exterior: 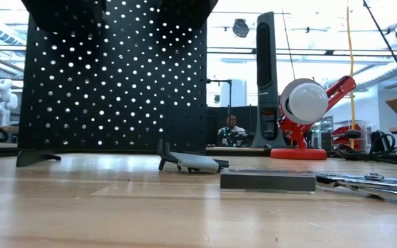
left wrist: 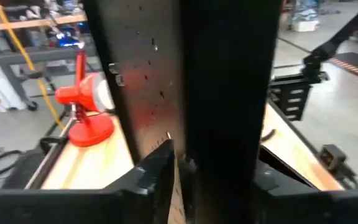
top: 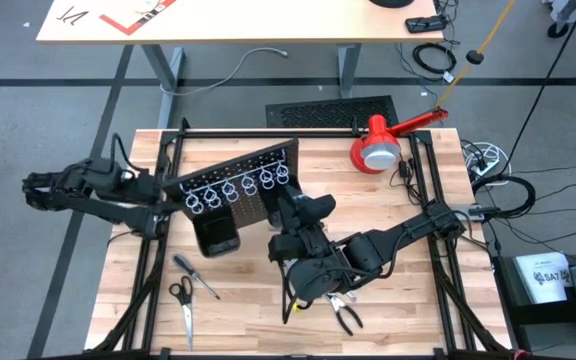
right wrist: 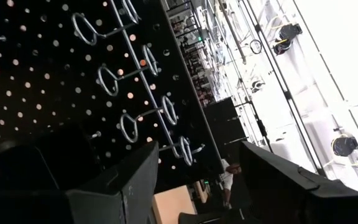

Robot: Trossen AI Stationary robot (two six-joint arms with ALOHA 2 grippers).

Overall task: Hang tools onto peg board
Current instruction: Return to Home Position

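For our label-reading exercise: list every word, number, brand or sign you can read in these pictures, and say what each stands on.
"SA7", probably, rest blurred: white box right of the table.
Too small to read: red-and-black print on the paper on the far desk.
No text shows on the peg board or red lamp.

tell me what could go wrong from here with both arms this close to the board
The left tool sits at the edge of the upright peg board; pulling away carelessly could tip or shift it.
The open right tool is close to the silver rings; a finger might snag one.
The right arm reaches across just by the pliers and could sweep them.
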